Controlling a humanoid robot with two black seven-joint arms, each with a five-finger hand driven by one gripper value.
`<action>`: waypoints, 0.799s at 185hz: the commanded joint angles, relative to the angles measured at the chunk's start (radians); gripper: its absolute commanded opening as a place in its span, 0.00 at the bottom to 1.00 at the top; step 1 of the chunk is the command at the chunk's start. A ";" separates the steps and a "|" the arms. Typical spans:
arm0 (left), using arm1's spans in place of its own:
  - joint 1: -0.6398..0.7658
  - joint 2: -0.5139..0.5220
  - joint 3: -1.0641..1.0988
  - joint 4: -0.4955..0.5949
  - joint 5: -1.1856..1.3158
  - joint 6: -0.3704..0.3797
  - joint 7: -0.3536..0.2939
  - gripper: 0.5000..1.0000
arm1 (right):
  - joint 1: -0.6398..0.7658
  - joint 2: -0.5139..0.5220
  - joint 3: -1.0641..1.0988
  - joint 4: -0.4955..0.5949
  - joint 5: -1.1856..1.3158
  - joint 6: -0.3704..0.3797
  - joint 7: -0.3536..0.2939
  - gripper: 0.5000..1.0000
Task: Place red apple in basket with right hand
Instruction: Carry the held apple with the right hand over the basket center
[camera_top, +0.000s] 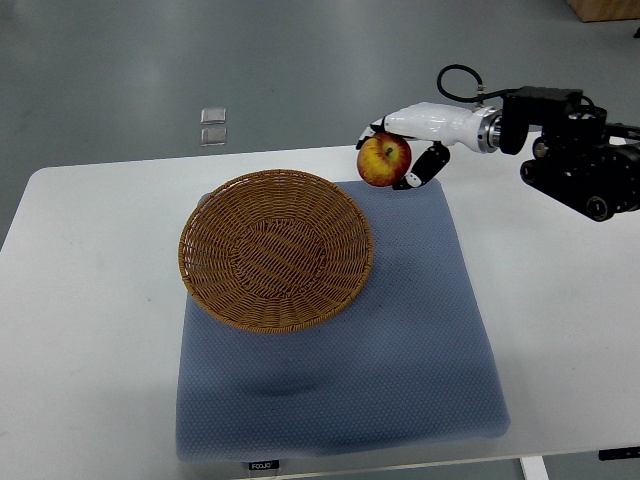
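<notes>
right hand (405, 150): comes in from the right edge, upper right of the frame, fingers wrapped around the red apple (384, 160); white fingers over its top, a dark-tipped finger (425, 166) against its right side.
left hand: not in the picture.
red apple: held clear of the surface, it seems, near the far edge of the table (90, 330), just past the upper right rim of the basket (276, 249); not yet over the bowl.
basket: wicker, shallow and wide, empty, sitting on the upper left part of the blue mat (400, 350), centre-left of the frame.
step in hand: carrying the apple toward the basket, my reading; grasp looks settled, release still to come.
how to do it well: move down and left in the frame until the apple sits over the woven middle, not the sloping rim; keep it high enough to clear the near rim on the way.
lowering: bring it close to the basket floor before the fingers part, since a round fruit dropped from height would likely roll or bounce.
risk: letting go over the rim could tip the light basket or send the apple off onto the mat.
release: open gently, then lift straight up so no finger drags the apple.
</notes>
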 joint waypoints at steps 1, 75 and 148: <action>0.000 0.000 -0.001 -0.001 0.000 0.000 0.000 1.00 | 0.046 0.079 -0.031 0.000 -0.004 0.008 0.001 0.22; 0.000 0.000 -0.002 -0.001 0.000 0.000 0.000 1.00 | 0.128 0.309 -0.166 -0.004 -0.006 0.023 0.038 0.25; 0.001 0.000 -0.002 -0.007 0.002 0.000 0.000 1.00 | 0.118 0.309 -0.269 -0.035 -0.007 0.021 0.047 0.51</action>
